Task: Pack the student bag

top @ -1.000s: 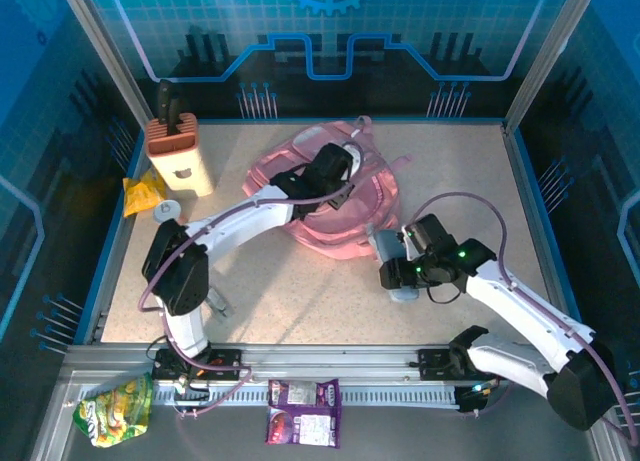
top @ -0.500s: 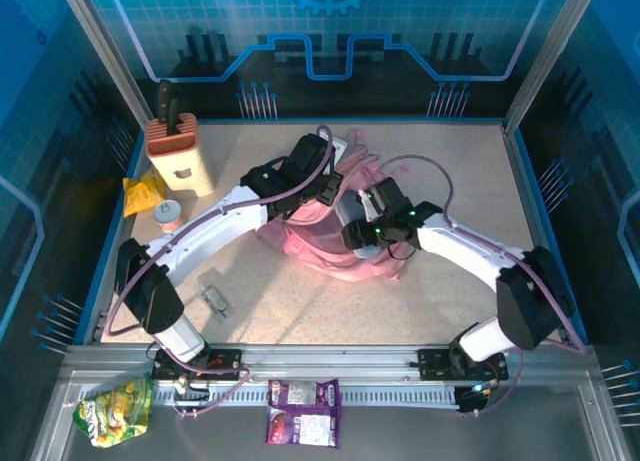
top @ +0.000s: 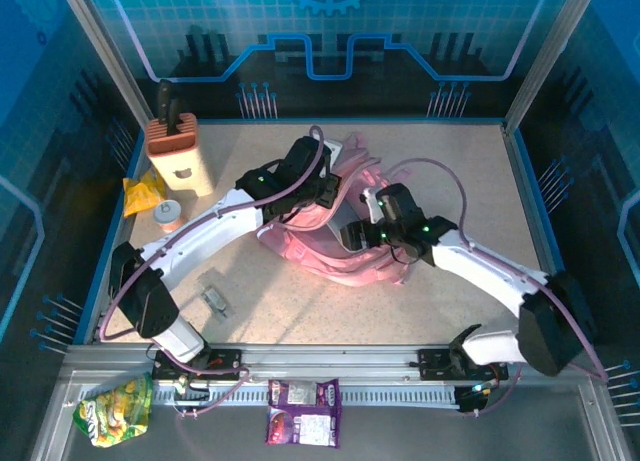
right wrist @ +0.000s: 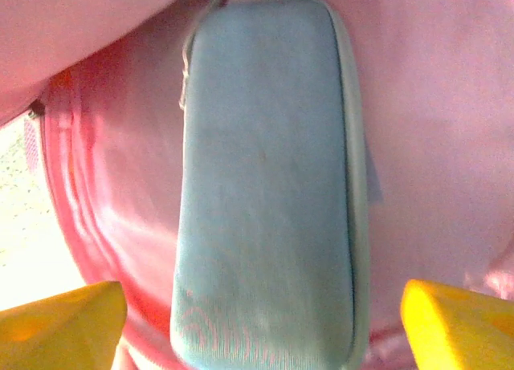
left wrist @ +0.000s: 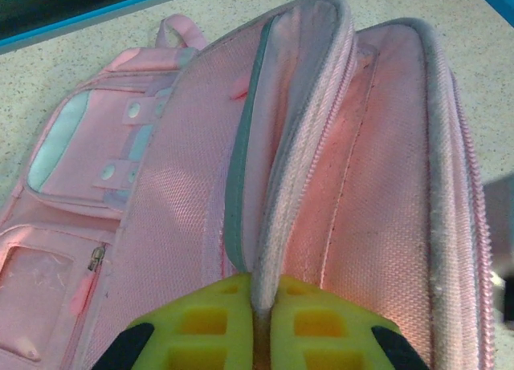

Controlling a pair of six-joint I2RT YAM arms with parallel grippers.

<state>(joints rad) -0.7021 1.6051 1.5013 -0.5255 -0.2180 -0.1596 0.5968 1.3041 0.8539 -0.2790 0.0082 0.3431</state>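
The student bag lies mid-worktop; the left gripper is clamped tight on its opening rim, while the right gripper stands spread wide, gripping nothing, a blue-grey pencil case lying free between its fingers inside the bag.

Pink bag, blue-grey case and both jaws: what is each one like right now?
Student bag: unzipped, its rim pinched and lifted.
Pencil case: lying inside the bag, not gripped.
Left jaws: shut on the bag's zip rim.
Right jaws: open, one on either side of the case, touching nothing.
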